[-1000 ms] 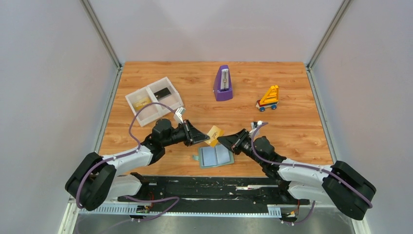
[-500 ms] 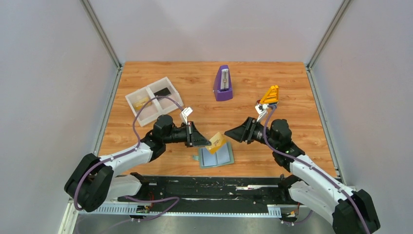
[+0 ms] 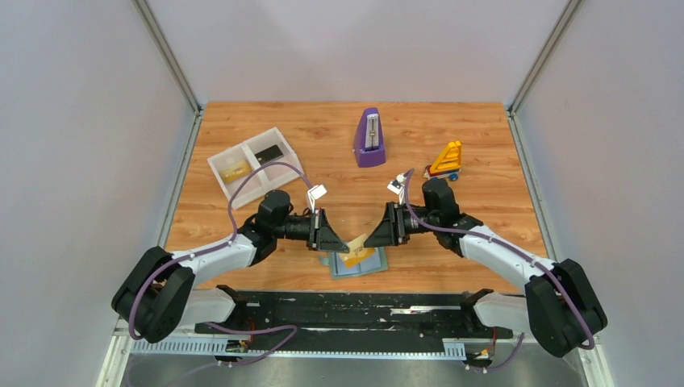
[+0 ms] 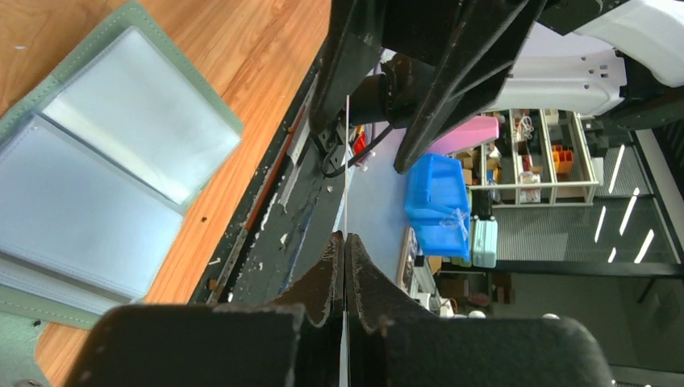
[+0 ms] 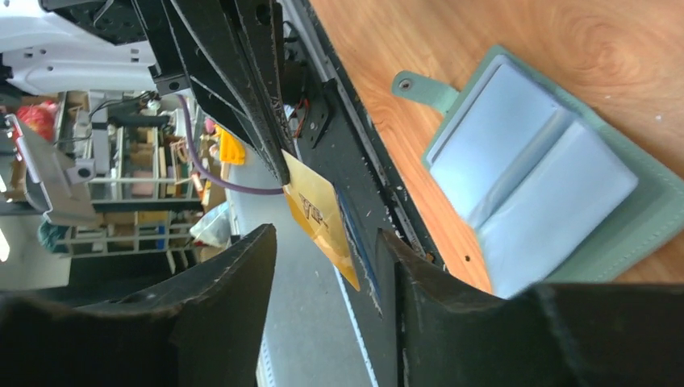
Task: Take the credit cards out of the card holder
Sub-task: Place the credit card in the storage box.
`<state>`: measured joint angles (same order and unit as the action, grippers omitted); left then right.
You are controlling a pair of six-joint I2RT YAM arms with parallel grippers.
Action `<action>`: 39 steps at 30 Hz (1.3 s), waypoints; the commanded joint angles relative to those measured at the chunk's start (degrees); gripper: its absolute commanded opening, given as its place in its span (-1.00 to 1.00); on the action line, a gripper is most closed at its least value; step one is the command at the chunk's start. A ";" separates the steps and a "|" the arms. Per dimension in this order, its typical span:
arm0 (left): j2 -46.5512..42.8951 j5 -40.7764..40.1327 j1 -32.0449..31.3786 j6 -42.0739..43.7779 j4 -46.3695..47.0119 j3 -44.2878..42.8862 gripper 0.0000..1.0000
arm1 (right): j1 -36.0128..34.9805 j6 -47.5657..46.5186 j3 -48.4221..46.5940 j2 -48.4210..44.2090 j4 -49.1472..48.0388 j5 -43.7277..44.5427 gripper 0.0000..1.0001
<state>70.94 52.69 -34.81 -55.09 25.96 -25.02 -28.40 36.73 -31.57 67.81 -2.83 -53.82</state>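
The left gripper (image 3: 343, 241) is fully closed on the gold card (image 3: 357, 251), pinching one edge at its fingertips. In the left wrist view this card shows edge-on, as a thin line. The card hangs tilted just above the holder (image 3: 367, 269), which lies open, pockets up, at 6 o'clock on the table (image 3: 484, 210), its strap tab toward 9 o'clock. The right gripper (image 3: 368, 240) faces the left one from 3 o'clock, jaws moderately apart and gripping nothing, with the card's free end just ahead of them. The tray (image 3: 218, 164) at 10 o'clock contains a dark card (image 3: 269, 151) and a yellowish piece (image 3: 236, 171) (too small to identify). A metronome (image 3: 369, 139) stands at 12 o'clock and a toy (image 3: 445, 161) at 2 o'clock.
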 commanded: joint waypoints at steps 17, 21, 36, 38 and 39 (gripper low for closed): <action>-12.83 -11.28 -0.21 6.84 -17.26 -5.16 0.35 | 1.49 8.29 -3.89 -1.74 -8.96 -2.35 -1.00; -16.02 -13.33 -0.17 5.64 -17.12 -4.90 0.39 | 1.76 13.23 -2.91 -2.21 -15.15 -2.11 -1.00; -18.71 -15.80 -0.20 -6.16 -5.43 -1.63 0.08 | 2.42 21.78 2.31 -3.49 -24.44 2.61 -1.00; -19.58 -16.50 -0.19 -7.17 -4.71 -0.34 -0.07 | 2.52 22.35 3.57 -4.01 -25.41 3.12 -1.00; -19.82 -17.01 -0.22 -7.28 -4.79 -0.19 -0.14 | 2.56 22.53 4.01 -4.22 -25.60 3.22 -1.00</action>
<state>53.15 37.34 -34.79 -58.81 15.75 -26.68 -26.30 57.25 -29.15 65.34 -23.88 -52.14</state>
